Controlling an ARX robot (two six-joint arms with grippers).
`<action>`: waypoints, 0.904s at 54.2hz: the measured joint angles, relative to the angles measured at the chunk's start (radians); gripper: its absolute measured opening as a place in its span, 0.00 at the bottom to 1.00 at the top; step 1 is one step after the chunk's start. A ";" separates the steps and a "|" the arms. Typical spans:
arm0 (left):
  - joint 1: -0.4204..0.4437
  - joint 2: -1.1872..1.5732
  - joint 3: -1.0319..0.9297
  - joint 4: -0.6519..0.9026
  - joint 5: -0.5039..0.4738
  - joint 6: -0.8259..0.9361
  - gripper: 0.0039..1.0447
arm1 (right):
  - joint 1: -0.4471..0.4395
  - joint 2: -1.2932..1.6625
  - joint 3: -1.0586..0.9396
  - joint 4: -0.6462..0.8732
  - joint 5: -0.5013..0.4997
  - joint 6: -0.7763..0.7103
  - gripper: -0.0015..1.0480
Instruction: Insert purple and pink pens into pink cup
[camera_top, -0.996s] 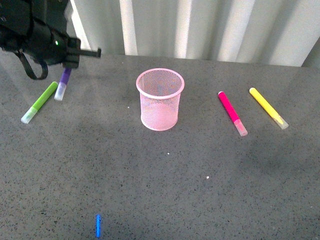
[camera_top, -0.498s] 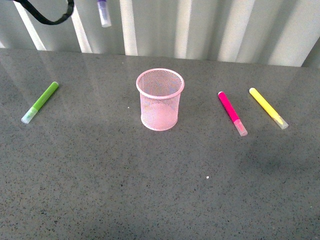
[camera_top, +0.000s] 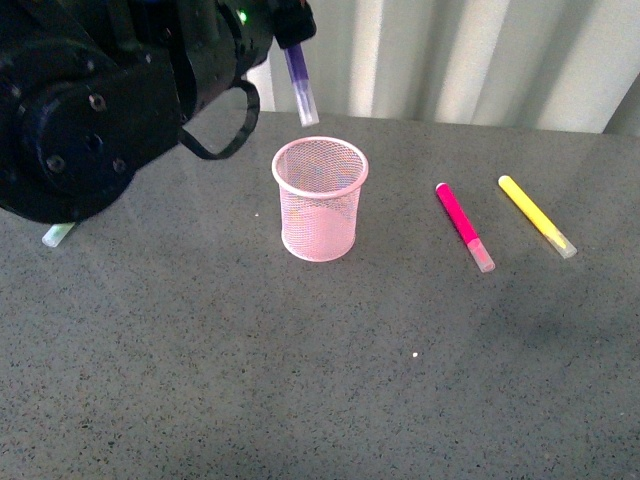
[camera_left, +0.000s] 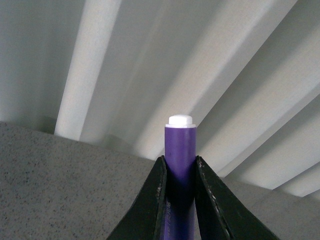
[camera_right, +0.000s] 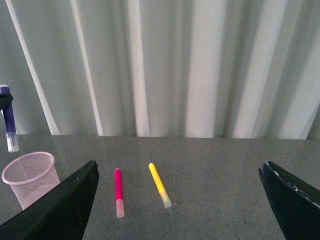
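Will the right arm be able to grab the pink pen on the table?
Probably yes: the right gripper is open, and the pink pen lies bare, apart from the yellow pen.

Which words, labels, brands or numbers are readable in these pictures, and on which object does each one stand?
No text is readable anywhere. The purple pen in the left gripper, the pink pen, the yellow marker and the pink cup show no legible print or label.
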 joint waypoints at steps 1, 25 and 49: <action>-0.001 0.011 0.002 0.003 -0.002 -0.003 0.12 | 0.000 0.000 0.000 0.000 0.000 0.000 0.93; 0.010 0.118 0.057 0.037 -0.040 -0.033 0.12 | 0.000 0.000 0.000 0.000 0.000 0.000 0.93; 0.007 0.132 0.054 0.036 -0.049 -0.085 0.12 | 0.000 0.000 0.000 0.000 0.000 0.000 0.93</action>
